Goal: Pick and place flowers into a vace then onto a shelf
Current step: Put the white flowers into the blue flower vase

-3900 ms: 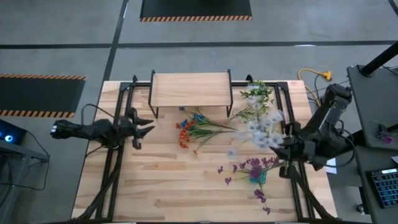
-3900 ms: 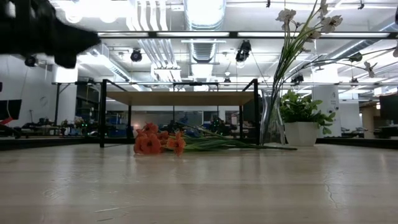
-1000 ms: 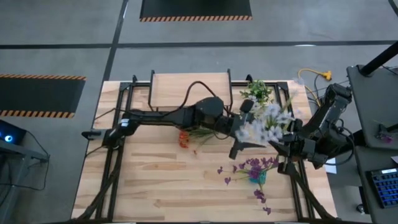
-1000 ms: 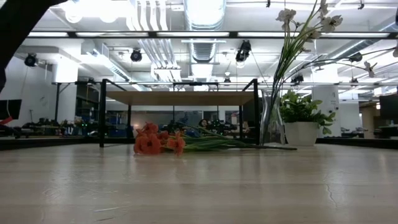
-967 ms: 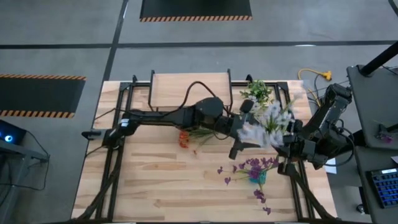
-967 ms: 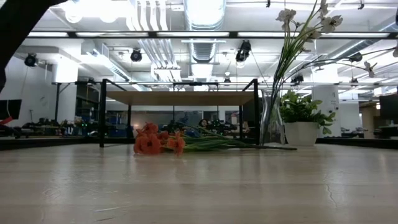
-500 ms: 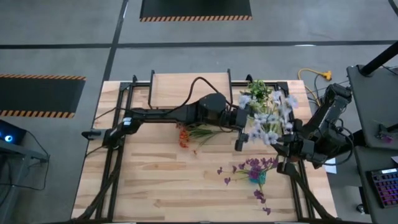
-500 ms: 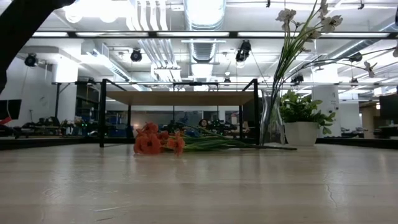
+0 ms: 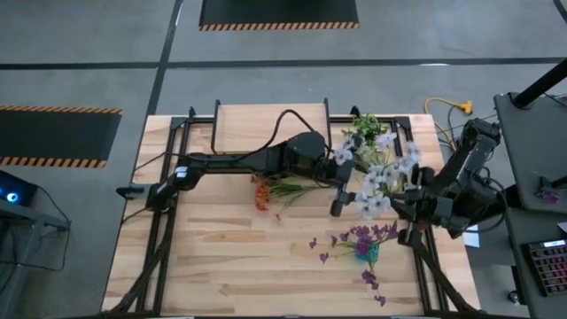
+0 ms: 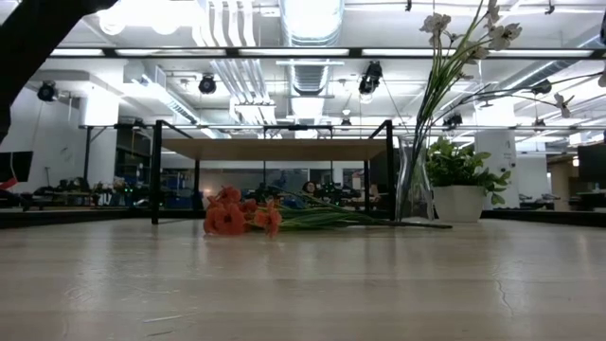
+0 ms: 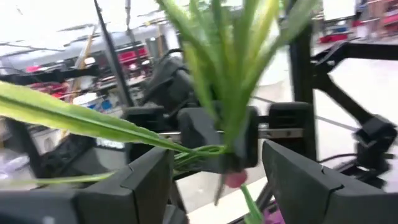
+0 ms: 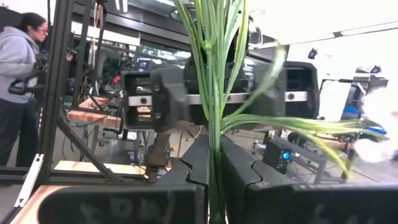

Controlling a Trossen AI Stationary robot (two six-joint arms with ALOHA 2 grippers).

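My right gripper is shut on a bunch of white flowers over the table's right side. My left gripper reaches in from the left and is open, one finger on either side of the bunch's green stems without touching them. Orange and blue flowers lie on the table in front of the shelf, and purple flowers lie nearer the front. In the low view a glass vase stands on the table with white-bloomed stems in it. My right gripper pinches the bunch's green stems between its two fingers. The stems stand upright in the hold and run across the fingers, with long leaves fanning out to one side. The bunch is lifted clear of the table.
A leafy potted plant stands at the far right, beside the vase in the low view. Black frame rails run along both table sides. A person stands beyond the table. Bare wood lies at the near left.
The white bunch has swung toward the table's far edge in my right gripper's hold, and its blooms now spread nearer the potted plant. My left gripper has moved far across toward the table's right side and has opened wider around the stems.
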